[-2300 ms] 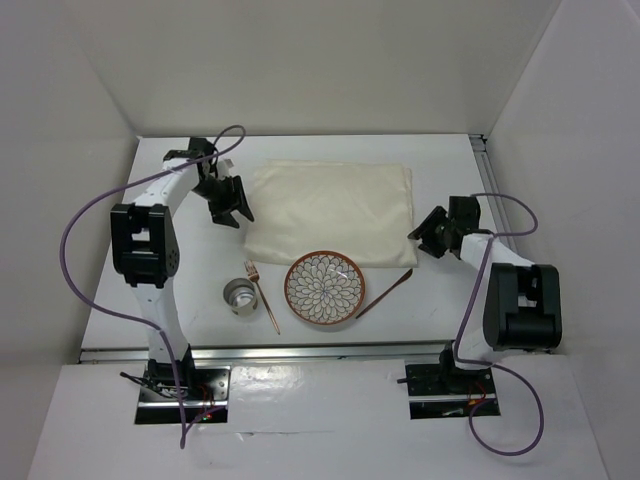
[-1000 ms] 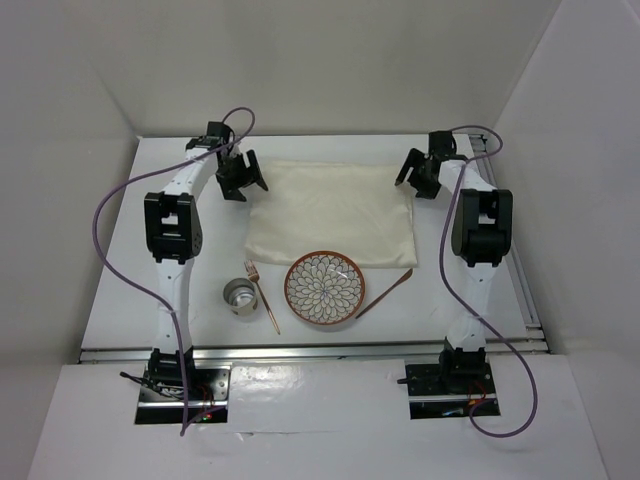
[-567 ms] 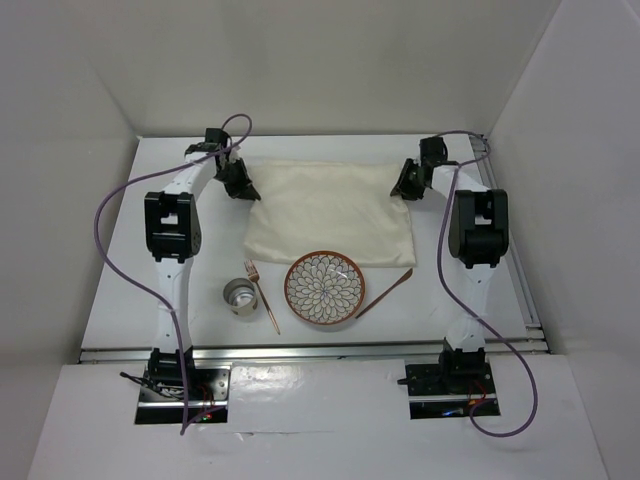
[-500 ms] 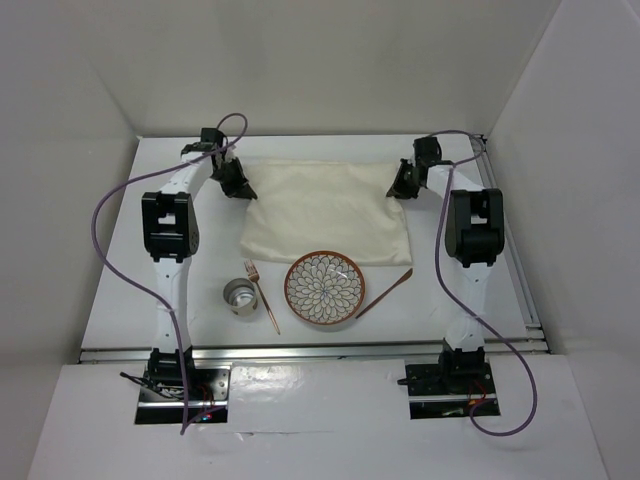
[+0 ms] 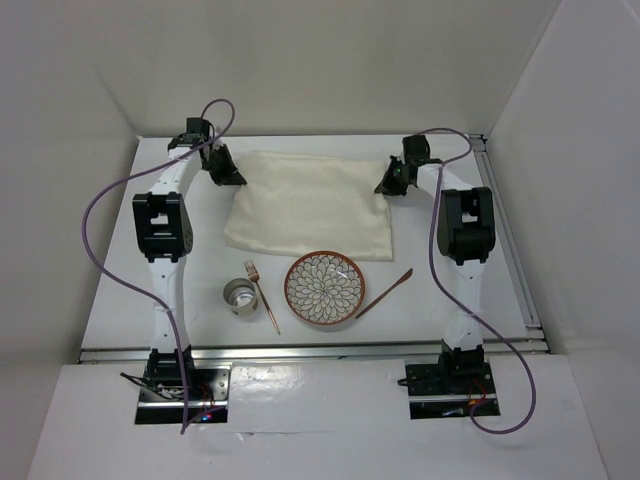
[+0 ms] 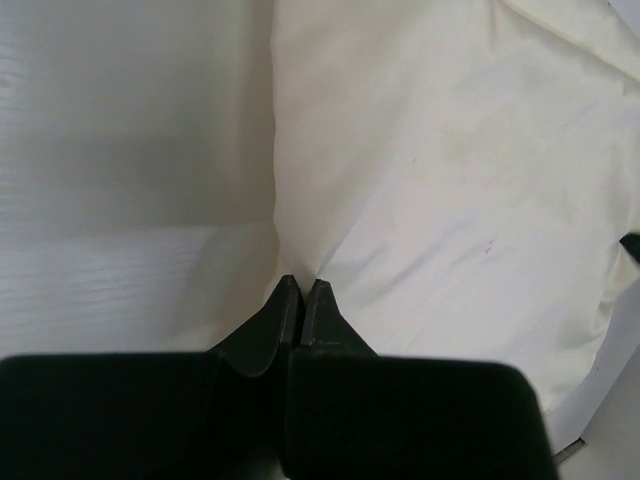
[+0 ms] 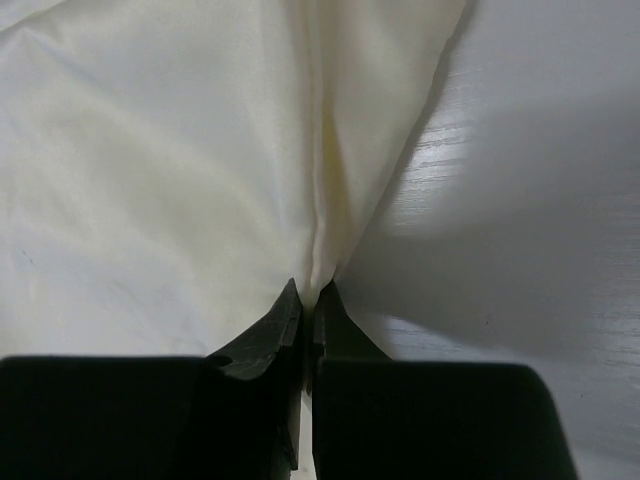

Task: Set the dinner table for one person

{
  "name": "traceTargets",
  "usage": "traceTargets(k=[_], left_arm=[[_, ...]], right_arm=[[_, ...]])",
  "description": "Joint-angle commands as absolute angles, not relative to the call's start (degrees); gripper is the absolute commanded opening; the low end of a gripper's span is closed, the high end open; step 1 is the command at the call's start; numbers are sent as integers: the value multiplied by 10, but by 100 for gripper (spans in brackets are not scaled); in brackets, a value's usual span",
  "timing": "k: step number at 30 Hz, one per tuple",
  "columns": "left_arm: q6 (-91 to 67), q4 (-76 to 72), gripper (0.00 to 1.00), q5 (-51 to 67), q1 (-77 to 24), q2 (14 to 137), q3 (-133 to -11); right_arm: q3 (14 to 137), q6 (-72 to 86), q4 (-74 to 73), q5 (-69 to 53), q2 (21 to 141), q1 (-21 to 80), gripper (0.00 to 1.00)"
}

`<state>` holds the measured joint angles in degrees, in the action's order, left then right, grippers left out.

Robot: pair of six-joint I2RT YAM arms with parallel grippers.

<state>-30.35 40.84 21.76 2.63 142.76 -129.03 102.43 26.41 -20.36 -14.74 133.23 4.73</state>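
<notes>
Top view: the dinner table [image 5: 205, 258], a white top railed along its near and right edges, is seen with the setting barely begun. A cream cloth [image 5: 310, 205] lies askew across its far half and is held at both side edges, the left gripper [image 5: 228, 177] at one and the right gripper [image 5: 385, 186] at the other. A patterned plate [image 5: 325, 289] sits on the bare top just beside the cloth's near edge. It is flanked by a fork [image 5: 264, 295] and a metal cup [image 5: 240, 297] on the left and a brown utensil [image 5: 385, 293] on the right. None of them is placed on the cloth.

Left wrist view: the jaws are seen closed tight, with a fold of the cloth pinched between the tips and bare tabletop visible to the left.

Right wrist view: the same is shown in mirror. The jaws are clamped on a gathered side edge of the cloth, with creases fanning away from the tips.

By this evidence only the cloth is in hand. It is judged that it must first be squared and laid flat. The plate, cutlery and cup are judged to remain to be arranged on or around it.
</notes>
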Motion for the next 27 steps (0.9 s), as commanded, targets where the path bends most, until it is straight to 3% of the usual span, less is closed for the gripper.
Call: traceTargets(k=[1,5,6,7,8,10,11,12,15,18,19,21,22,23,24,25,27], left_arm=[[-279,392,0,221,18,1415,-1324],[-286,395,0,215,18,1444,-1345],[-291,395,6,221,18,1444,-1345],[-291,395,18,221,18,1461,-1345],[-291,409,45,221,18,1461,-1345],[-291,414,67,208,18,1461,-1345],[-285,414,91,173,18,1429,-1331],[-285,414,91,173,18,1428,-1331],[-278,419,100,119,18,1370,-1322],[-273,433,100,64,18,1298,-1300],[-272,439,98,55,18,1276,-1283],[-272,432,83,55,18,1226,-1231],[-272,415,53,75,18,1178,-1166],[-272,404,37,113,10,1140,-1098],[-266,396,9,130,4,1127,-1066],[-266,389,0,145,-4,1120,-1041],[-252,378,0,165,-21,1120,-976]], right_arm=[[993,275,-179,-120,1325,36,0],[981,275,-179,-127,1317,25,0],[981,275,-179,-127,1317,25,0],[990,268,-186,-134,1324,25,0],[996,261,-186,-134,1325,25,8],[1001,261,-193,-140,1325,25,18],[1001,250,-193,-134,1318,25,33],[1001,250,-193,-134,1318,25,33],[1006,243,-193,-121,1303,25,67],[1030,243,-206,-113,1292,25,77],[1035,243,-212,-106,1292,30,77],[1044,243,-218,-95,1285,37,79],[1044,243,-218,-84,1277,44,79],[1036,243,-224,-70,1261,50,79],[1028,243,-224,-69,1253,50,79],[1020,243,-224,-69,1245,50,79],[984,257,-217,-63,1225,56,77]])
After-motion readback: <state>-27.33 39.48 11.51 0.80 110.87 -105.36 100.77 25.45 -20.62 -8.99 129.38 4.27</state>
